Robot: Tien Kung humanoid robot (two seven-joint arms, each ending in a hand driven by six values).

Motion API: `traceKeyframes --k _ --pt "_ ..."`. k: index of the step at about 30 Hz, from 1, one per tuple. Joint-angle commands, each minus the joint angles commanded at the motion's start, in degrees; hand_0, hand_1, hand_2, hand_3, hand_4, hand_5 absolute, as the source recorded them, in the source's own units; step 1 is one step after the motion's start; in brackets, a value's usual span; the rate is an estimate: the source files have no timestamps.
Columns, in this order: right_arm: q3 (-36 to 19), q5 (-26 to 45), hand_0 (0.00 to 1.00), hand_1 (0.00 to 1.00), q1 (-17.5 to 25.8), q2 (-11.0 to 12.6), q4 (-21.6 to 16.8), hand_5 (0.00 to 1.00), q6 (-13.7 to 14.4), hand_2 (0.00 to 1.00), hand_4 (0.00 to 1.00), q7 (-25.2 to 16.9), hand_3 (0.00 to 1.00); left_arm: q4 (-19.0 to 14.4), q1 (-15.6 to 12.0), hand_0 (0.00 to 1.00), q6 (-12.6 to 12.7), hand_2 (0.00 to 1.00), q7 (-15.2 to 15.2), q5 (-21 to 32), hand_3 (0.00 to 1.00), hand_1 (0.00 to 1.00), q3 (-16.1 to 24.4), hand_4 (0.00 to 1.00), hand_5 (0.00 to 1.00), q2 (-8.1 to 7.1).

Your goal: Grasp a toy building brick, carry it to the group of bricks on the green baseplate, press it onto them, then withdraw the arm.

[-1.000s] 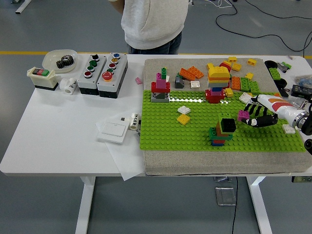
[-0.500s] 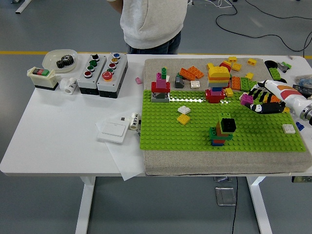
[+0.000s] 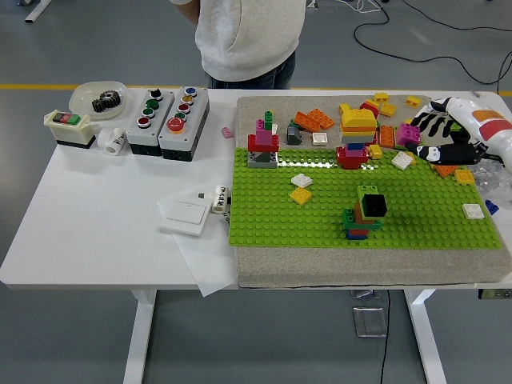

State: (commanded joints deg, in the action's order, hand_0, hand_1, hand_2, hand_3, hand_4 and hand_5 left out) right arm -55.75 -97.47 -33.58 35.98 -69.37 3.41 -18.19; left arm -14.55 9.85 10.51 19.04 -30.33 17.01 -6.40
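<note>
My right hand [image 3: 424,138], black and white with orange marks, hovers over the far right edge of the green baseplate [image 3: 272,216]. Its fingers are shut on a small magenta brick [image 3: 409,134]. A short stack topped by a black brick [image 3: 366,213] stands on the baseplate's front middle, well below and left of the hand. A taller stack with a yellow top [image 3: 358,136] stands just left of the hand. A pink and red stack [image 3: 263,146] stands at the plate's far left. The left hand is out of the picture.
Loose bricks [image 3: 316,120] lie on the grey mat behind the baseplate. White [image 3: 302,181] and yellow [image 3: 301,195] tiles sit on the plate, another white one [image 3: 472,211] at its right. Button boxes [image 3: 168,112] and a wall switch [image 3: 186,214] lie left. A person [image 3: 252,40] stands opposite.
My right hand has moved up and to the right, from beside the black-topped stack to the far right edge of the baseplate, keeping the magenta brick in its fingers.
</note>
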Motion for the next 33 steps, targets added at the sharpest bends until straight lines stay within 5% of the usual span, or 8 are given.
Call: traceKeyframes --k 9,33 --pt "1.4 -0.5 0.354 0.415 3.6 2.7 -8.4 0.324 -1.9 0.49 0.68 0.8 0.509 0.0 0.0 0.496 -0.1 0.634 0.1 -0.3 0.603 0.568 0.2 0.641 0.715 0.03" --pt "2.4 -3.9 0.358 0.423 8.0 3.4 -13.1 0.326 -1.8 0.497 0.717 0.0 0.513 0.0 -0.1 0.495 -0.2 0.634 0.3 -0.8 0.602 0.566 0.5 0.639 0.72 0.06"
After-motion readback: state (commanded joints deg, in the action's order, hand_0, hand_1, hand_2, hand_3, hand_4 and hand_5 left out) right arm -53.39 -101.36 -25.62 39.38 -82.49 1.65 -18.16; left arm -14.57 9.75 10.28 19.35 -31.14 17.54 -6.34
